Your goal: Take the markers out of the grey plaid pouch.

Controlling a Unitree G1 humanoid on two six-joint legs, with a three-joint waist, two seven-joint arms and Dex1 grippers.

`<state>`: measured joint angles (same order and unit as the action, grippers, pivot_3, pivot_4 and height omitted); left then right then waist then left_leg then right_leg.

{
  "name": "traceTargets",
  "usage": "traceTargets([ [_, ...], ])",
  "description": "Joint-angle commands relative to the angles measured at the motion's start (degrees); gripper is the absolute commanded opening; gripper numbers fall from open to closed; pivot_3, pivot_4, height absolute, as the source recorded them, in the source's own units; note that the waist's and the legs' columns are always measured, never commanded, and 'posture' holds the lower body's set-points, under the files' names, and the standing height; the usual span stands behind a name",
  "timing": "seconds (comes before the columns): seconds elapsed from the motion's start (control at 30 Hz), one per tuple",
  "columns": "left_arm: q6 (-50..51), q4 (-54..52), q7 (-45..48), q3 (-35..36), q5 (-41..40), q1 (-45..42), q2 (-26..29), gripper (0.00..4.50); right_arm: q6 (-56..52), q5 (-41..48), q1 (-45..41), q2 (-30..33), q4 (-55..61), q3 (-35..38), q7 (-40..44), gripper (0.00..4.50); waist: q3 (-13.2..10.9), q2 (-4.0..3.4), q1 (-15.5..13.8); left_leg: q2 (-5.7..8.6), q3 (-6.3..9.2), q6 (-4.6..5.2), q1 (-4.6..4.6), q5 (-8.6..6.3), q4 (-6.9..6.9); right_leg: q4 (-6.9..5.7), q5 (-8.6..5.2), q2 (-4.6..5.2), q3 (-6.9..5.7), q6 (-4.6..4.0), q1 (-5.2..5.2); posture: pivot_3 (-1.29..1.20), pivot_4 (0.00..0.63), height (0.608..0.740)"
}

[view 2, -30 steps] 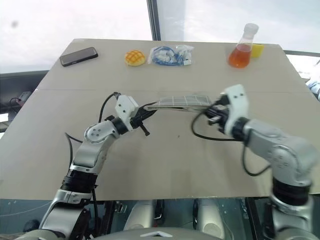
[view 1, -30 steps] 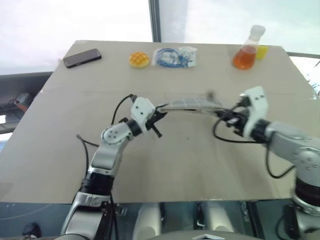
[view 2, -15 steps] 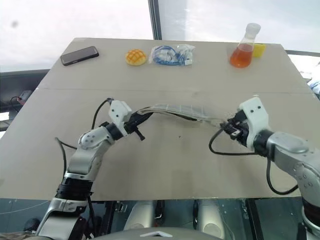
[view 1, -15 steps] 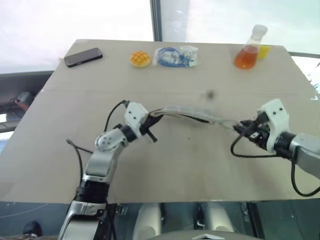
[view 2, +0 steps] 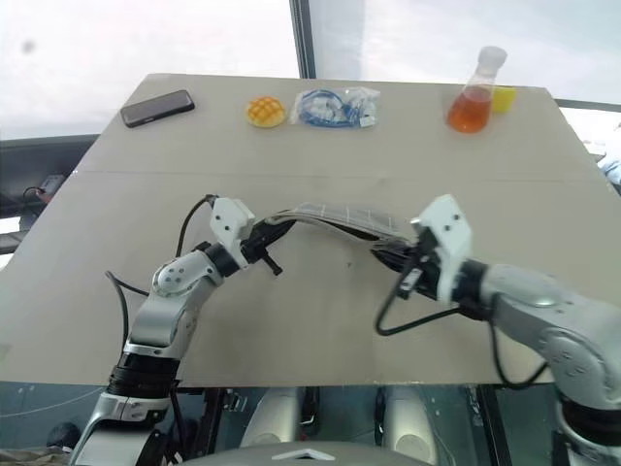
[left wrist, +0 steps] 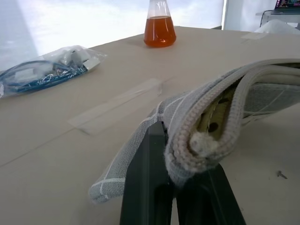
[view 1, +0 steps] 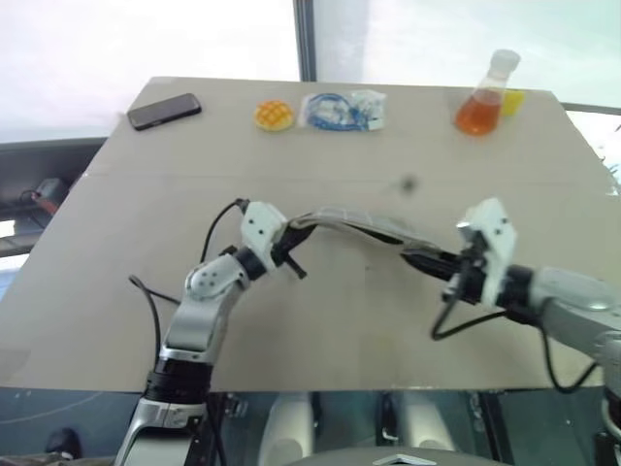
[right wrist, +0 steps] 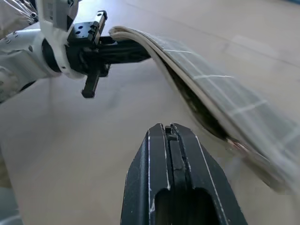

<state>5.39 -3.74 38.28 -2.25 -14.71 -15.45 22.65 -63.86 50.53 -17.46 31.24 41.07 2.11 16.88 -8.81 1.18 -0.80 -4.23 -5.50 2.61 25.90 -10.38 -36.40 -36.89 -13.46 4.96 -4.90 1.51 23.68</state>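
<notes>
The grey plaid pouch (view 1: 354, 221) hangs just above the table, arched and sagging toward its right end. My left gripper (view 1: 296, 231) is shut on its left end, and its fingers (left wrist: 150, 154) pinch the fabric beside the zip. The zip mouth gapes in the left wrist view, and a pale yellow-green shape (left wrist: 213, 115) shows inside. The markers are otherwise hidden in the pouch. My right gripper (view 1: 408, 257) points left at the pouch's right end and is shut with nothing between its fingers (right wrist: 167, 129). It sits just below the pouch (right wrist: 211, 89).
Along the far edge lie a black phone (view 1: 165, 111), a yellow-orange round thing (view 1: 274, 115), a clear bag with blue cable (view 1: 342, 110) and a flask of orange liquid (view 1: 480, 102) with a yellow block (view 1: 510, 97) behind it. A clear tape strip (left wrist: 117, 105) lies on the table.
The right gripper swung out to the right with the pouch stretched toward it, then came back left, shut and empty. The pouch went from flat to arched. The left gripper kept its hold.
</notes>
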Motion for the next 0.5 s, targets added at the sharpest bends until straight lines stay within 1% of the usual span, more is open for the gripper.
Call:
traceTargets([
  [0.03,0.0,-4.3,-1.3,0.2,0.0,0.0,-0.7,0.0,3.4,-5.7,-2.6,-1.9,-3.9,-4.5,-1.4,0.09,0.0,0.0,-0.2,0.03,0.0,0.0,0.06,0.0,0.0,0.03,0.12,0.02,0.0,0.16,0.01,0.0,0.15,0.74],
  [0.13,0.7,-6.2,-1.9,-0.3,-0.3,0.8,-1.3,0.0,4.7,-8.2,-4.3,-4.0,-6.8,-6.8,-1.5,0.09,0.0,0.01,0.0,0.06,-0.05,0.02,0.09,-0.01,0.0,0.08,0.14,0.04,0.01,0.18,0.01,0.0,0.15,0.74],
  [0.23,1.0,-7.9,-1.9,-0.8,-0.1,2.0,-1.3,0.0,5.1,-9.4,-4.8,-5.5,-8.4,-7.1,-1.1,0.09,0.0,0.01,0.0,0.03,-0.04,0.02,0.06,-0.01,0.0,0.05,0.14,-0.01,-0.01,0.19,0.01,0.0,0.15,0.74],
  [0.37,1.1,-8.4,-1.9,-0.8,0.0,2.7,-1.1,0.0,2.9,-5.2,-5.3,-8.6,-9.5,-2.9,-1.2,0.09,0.0,0.0,0.0,-0.04,-0.03,0.01,-0.01,0.0,0.0,-0.01,0.14,-0.08,-0.04,0.19,0.01,0.0,0.15,0.74],
  [0.5,0.5,-8.4,-1.6,-1.1,0.3,3.0,-0.9,0.0,0.1,-0.1,-7.3,-15.4,-13.6,5.3,-7.9,0.09,0.0,-0.01,0.0,-0.04,-0.05,0.0,-0.01,0.0,-0.03,-0.03,0.15,-0.07,-0.01,0.18,0.0,0.0,0.15,0.74],
])
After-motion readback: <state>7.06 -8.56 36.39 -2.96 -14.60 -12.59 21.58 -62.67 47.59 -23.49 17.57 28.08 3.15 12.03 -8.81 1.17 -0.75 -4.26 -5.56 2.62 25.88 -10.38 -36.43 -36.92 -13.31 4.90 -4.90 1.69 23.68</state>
